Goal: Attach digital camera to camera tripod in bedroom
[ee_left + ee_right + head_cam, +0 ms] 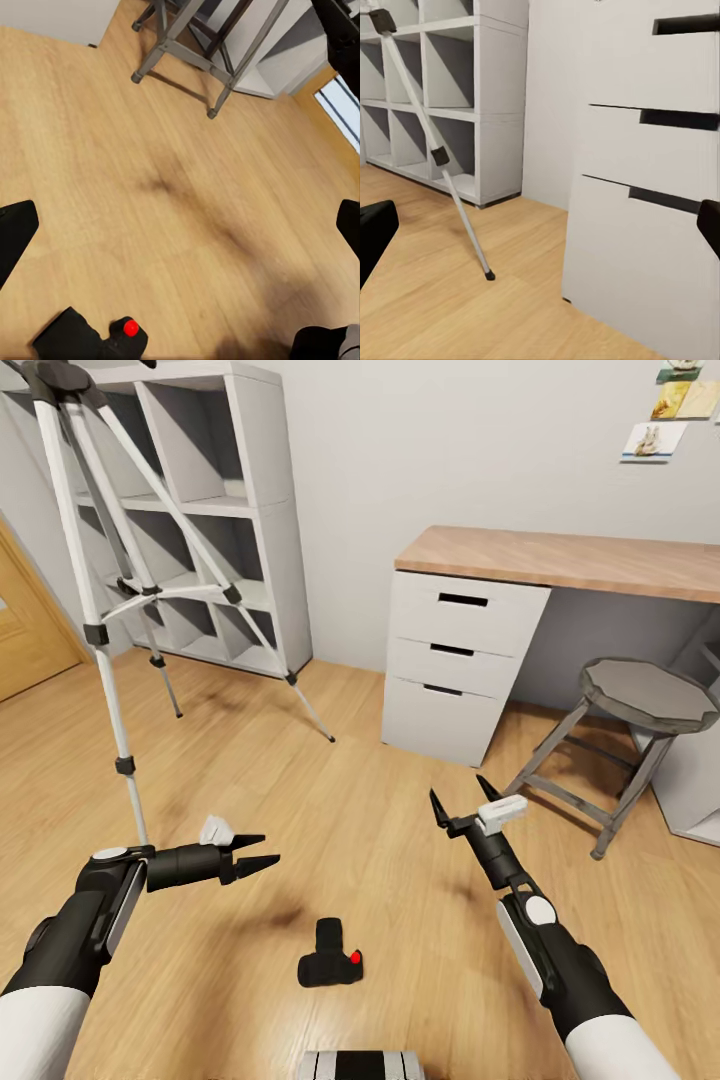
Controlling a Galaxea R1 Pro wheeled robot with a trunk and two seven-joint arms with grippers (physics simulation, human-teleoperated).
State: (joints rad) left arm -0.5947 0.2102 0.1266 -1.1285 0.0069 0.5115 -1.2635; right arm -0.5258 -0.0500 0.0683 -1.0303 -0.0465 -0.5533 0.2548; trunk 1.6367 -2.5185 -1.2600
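Observation:
The digital camera (330, 963), small, black and with a red dot, lies on the wood floor between my two arms; its corner also shows in the left wrist view (90, 339). The camera tripod (110, 585) stands at the far left on thin silver legs, one leg (439, 157) crossing the right wrist view. My left gripper (262, 853) hovers open above the floor, up and left of the camera. My right gripper (462, 797) is open too, raised to the camera's upper right and pointing toward the drawers.
A white cube shelf (215, 510) stands behind the tripod. A wood-topped desk with white drawers (455, 660) is ahead on the right, with a grey octagonal stool (640, 705) beside it. An oak door (25, 630) is at the left edge.

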